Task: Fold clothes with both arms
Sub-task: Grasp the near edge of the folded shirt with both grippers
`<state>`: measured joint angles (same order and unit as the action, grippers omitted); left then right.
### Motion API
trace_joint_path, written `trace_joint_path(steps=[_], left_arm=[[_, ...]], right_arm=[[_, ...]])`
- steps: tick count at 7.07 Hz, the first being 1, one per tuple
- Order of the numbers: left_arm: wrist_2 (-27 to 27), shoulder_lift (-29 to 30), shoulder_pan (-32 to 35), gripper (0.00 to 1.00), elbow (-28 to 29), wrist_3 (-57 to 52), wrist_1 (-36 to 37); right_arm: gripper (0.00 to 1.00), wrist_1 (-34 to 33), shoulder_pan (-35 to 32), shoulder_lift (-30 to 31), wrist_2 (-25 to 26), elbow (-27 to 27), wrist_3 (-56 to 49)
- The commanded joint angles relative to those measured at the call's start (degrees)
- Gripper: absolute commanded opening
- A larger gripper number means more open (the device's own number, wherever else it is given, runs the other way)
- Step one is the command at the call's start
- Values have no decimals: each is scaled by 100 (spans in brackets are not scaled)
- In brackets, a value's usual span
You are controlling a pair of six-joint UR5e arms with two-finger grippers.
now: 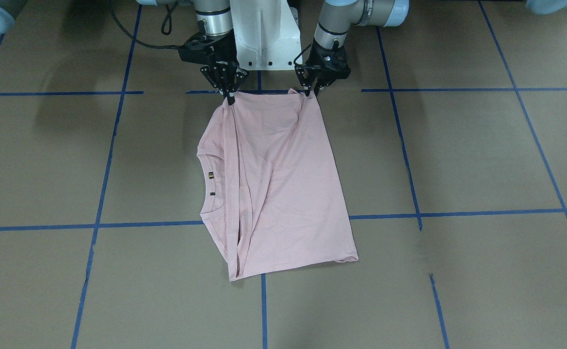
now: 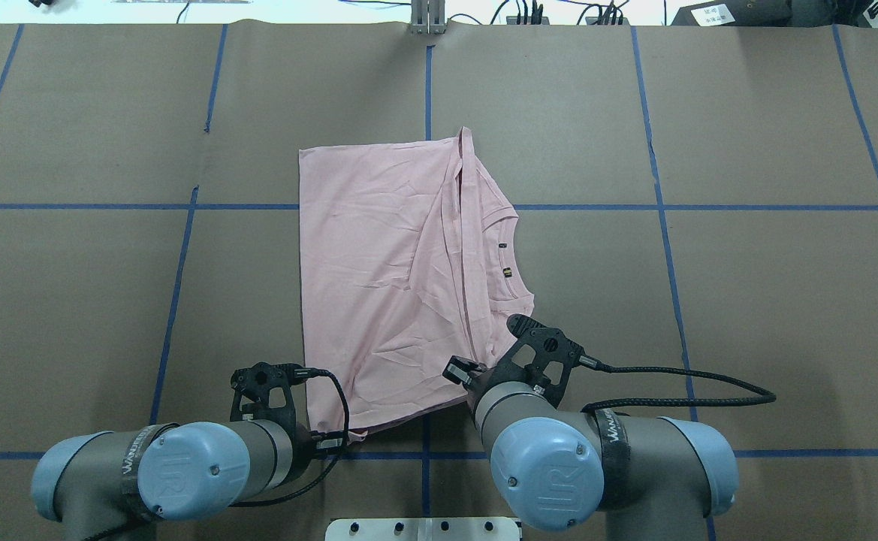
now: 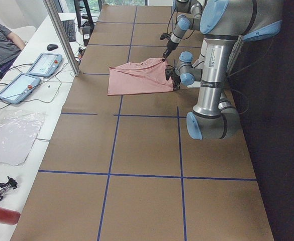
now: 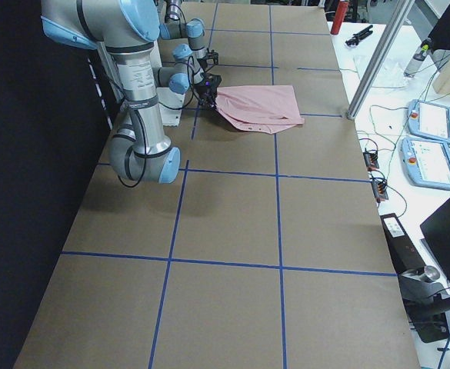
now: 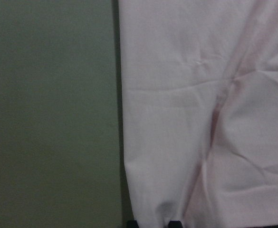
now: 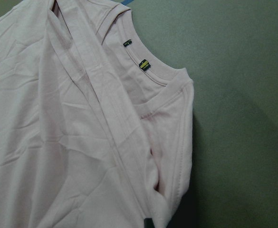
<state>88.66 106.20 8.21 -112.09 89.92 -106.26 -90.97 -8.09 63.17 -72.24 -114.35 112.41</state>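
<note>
Pale pink T-shirt (image 1: 283, 184), soft crinkly cotton folded into a rough rectangle, has its edge nearest the white pedestal (image 1: 264, 34) pinched tight by the right gripper, with the left gripper (image 1: 312, 93) still closing on it.

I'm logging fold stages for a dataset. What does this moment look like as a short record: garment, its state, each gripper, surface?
garment: pale pink T-shirt
state: partly folded, lying on the table; collar towards the robot's right
left gripper: closing on the shirt's robot-side corner at the hem end
right gripper: shut on the robot-side corner at the collar end
surface: brown table with a blue tape grid
</note>
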Motion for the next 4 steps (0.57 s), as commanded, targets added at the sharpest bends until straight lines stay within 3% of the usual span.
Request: trace_joint_path(steps=[1,2,4], left_arm=[[-7,6,-21,24,29,-18,0],[-7,6,-21,5,29,-18,0],[2,6,-3,0,-75,-62,9]], right_arm=[[0,0,0,3,0,0,0],[0,0,0,3,0,0,0],[0,0,0,46,0,0,0]])
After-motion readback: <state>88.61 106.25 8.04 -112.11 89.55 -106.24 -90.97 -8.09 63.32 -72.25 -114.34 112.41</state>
